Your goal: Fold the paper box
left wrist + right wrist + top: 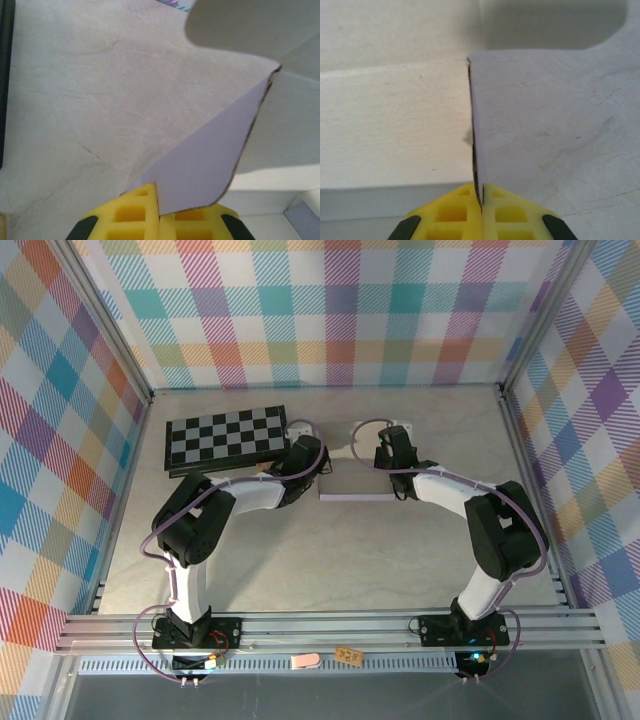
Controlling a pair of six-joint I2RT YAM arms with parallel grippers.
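Observation:
The paper box [357,478] lies at the middle of the table, cream-white inside up, with a lavender edge along its near side. My left gripper [306,456] is at its left end. In the left wrist view its yellow fingertips [160,212] are shut on a lavender flap [205,160] that is lifted off the table. My right gripper [390,452] is at the box's far right part. In the right wrist view it [482,200] is shut on a flap seen edge-on [474,125], with the cream panel [395,125] to its left.
The black-and-white checkerboard [225,437] lies at the far left, close behind the left gripper. A small patterned card pack [298,427] sits between it and the box. Metal frame rails [330,630] run along the near edge, and plaid walls enclose the table.

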